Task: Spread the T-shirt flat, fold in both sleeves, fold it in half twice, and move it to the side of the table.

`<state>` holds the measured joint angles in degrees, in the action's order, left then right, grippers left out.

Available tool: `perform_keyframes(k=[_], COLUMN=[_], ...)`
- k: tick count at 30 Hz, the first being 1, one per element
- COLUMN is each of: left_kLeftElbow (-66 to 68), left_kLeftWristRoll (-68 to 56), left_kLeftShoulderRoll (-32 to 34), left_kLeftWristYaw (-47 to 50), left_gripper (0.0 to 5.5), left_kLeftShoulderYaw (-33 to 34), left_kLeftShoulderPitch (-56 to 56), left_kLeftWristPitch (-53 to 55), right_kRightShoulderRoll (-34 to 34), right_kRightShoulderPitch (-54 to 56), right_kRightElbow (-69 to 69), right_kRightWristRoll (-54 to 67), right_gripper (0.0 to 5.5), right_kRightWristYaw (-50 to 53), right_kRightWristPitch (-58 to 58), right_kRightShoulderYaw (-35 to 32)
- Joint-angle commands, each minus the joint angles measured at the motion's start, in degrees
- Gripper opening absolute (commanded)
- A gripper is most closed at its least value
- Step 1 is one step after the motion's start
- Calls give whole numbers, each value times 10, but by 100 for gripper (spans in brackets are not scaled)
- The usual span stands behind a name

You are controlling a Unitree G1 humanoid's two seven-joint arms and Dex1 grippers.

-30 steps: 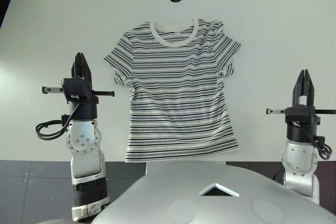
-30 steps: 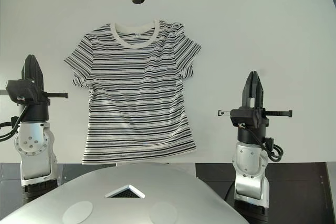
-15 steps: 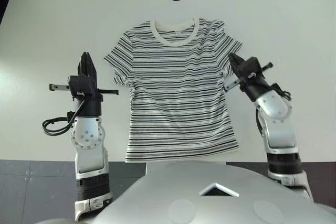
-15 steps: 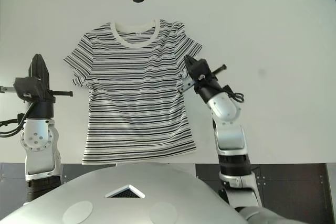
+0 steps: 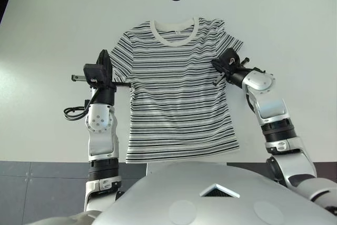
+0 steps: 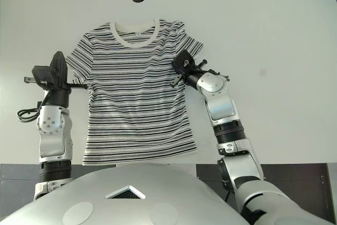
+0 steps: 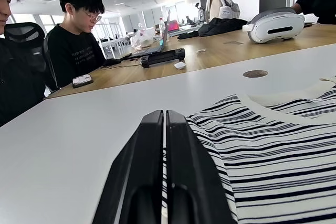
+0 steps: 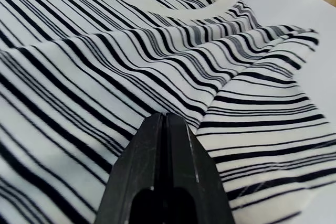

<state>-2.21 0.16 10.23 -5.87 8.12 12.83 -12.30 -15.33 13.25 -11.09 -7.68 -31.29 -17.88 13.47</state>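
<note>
Your left end effector [image 7: 164, 115] and right end effector [image 8: 166, 116], both clenched empty, have swung in to the sleeves [image 5: 118, 59] of the T-shirt [image 5: 179, 93]: smoothing it flat looks next.

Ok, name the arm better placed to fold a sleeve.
Left, probably: its end effector sits at the outer edge of the sleeve, the part to lift inward. The right end effector is inboard, near the seam of the other sleeve.

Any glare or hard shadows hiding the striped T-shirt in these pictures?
Left eye view: even light on the table, no glare, no hard shadow on the T-shirt. Left wrist view: bright background, left gripper dark in front, jaws shut. Right wrist view: soft shading along the sleeve fold, stripes visible.
</note>
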Motion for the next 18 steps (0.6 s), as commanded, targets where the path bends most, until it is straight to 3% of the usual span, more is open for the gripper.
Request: perform_keyframes(k=[1, 8, 18], left_kLeftElbow=[6, -3, 15], left_kLeftWristRoll=[-2, -13, -76], left_kLeftShoulderRoll=[-5, -8, -1], left_kLeftWristYaw=[4, 2, -25], left_gripper=[11, 11, 11], left_kLeftShoulderYaw=[-2, 7, 19], left_kLeftShoulderPitch=[-3, 4, -27], left_kLeftWristPitch=[-7, 2, 65], right_kRightShoulderRoll=[-35, -84, -104], right_kRightShoulderPitch=[-13, -91, -146], right_kRightElbow=[-11, 69, 121], right_kRightWristRoll=[-11, -1, 15], right_gripper=[10, 10, 10], right_kRightWristYaw=[0, -30, -33], right_kRightWristPitch=[-22, -21, -24], right_kRightShoulderYaw=[-4, 6, 3])
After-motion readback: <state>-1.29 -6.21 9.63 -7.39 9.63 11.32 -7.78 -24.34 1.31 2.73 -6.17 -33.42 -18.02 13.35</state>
